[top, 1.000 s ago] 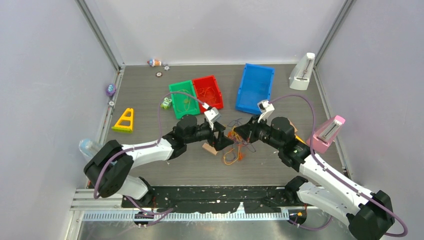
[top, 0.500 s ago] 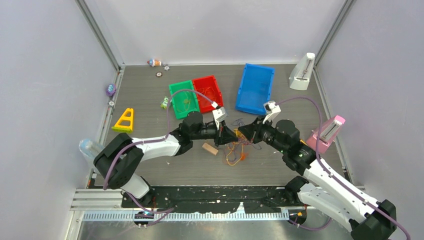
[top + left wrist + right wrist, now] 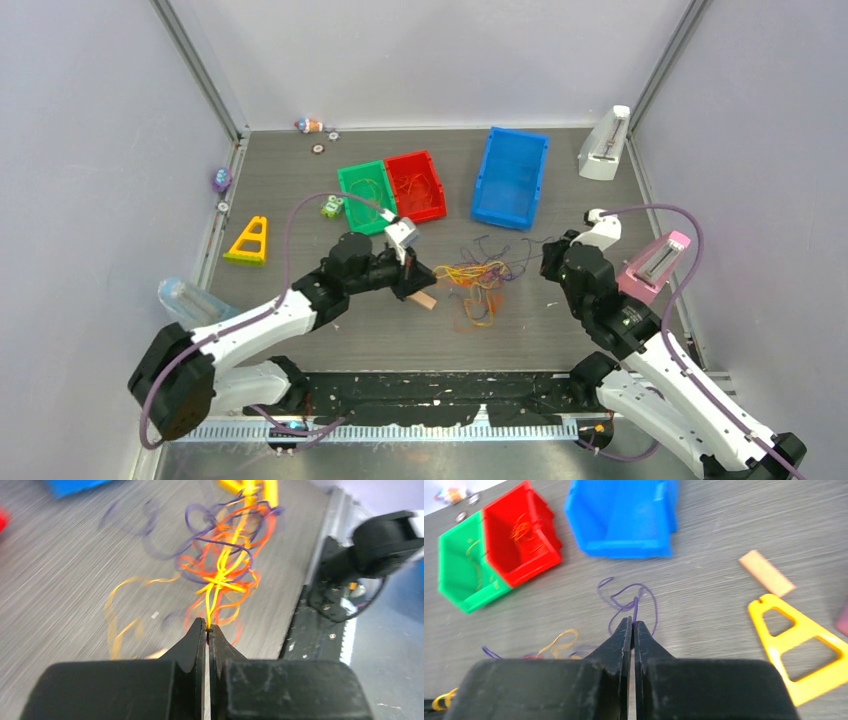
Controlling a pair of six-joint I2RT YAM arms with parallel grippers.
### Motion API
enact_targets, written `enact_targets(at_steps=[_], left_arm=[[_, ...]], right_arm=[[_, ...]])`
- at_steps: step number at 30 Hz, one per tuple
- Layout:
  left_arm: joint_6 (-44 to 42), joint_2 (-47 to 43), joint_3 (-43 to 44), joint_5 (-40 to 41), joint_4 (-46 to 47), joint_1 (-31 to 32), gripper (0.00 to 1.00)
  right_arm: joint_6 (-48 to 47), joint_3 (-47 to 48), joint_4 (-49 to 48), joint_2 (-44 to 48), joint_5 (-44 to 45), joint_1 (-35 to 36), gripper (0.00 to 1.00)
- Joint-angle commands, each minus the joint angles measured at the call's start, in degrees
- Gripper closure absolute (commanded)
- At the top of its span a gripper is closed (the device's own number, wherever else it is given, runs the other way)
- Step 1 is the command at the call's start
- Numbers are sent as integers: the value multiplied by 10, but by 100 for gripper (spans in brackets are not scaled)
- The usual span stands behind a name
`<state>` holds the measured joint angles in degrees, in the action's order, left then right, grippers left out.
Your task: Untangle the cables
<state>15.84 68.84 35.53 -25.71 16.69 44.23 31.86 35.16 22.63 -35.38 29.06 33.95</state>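
Note:
The cables [image 3: 478, 280] lie as a yellow, orange-red and purple tangle mid-table, stretched sideways between the two arms. My left gripper [image 3: 430, 275] is at the tangle's left end. In the left wrist view it [image 3: 207, 627] is shut on yellow strands that run taut up into the knot [image 3: 222, 575]. My right gripper [image 3: 546, 262] is at the tangle's right end. In the right wrist view it [image 3: 633, 621] is shut on a single purple cable [image 3: 634, 602] that loops over the table ahead of it.
A tan block [image 3: 424, 299] lies just below the left gripper. Green [image 3: 366, 197], red [image 3: 417, 185] and blue [image 3: 511, 178] bins stand behind the tangle. A yellow triangle [image 3: 249, 241] is at the left. White [image 3: 604, 145] and pink [image 3: 655, 265] stands are on the right.
The left gripper has shut on the yellow strands. Both arms have drawn apart, left going left and right going right, spreading the tangle sideways.

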Motion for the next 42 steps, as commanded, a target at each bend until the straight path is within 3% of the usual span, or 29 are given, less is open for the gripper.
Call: enact_targets(at_steps=[1, 4, 7, 17, 23, 32, 36, 42], left_arm=[[25, -86, -56, 97, -134, -78, 100], [63, -146, -88, 107, -141, -136, 100], [66, -188, -90, 145, -160, -144, 100], [140, -331, -104, 344, -293, -253, 100], [167, -452, -83, 532, -395, -273, 100], [214, -568, -87, 645, -449, -274, 100], [175, -612, -141, 546, -357, -274, 100], [146, -546, -129, 354, -308, -274, 100]], right_arm=[[4, 34, 48, 0, 134, -21, 95], [-10, 38, 45, -6, 108, -36, 95], [-19, 38, 35, -5, 77, -39, 95], [11, 62, 106, -2, 141, -54, 95], [69, 54, 145, 6, 216, -65, 95], [119, 33, 160, 20, 217, -81, 95], [57, 14, 95, 34, 144, -81, 95], [-56, -8, -20, 62, -81, -81, 95]])
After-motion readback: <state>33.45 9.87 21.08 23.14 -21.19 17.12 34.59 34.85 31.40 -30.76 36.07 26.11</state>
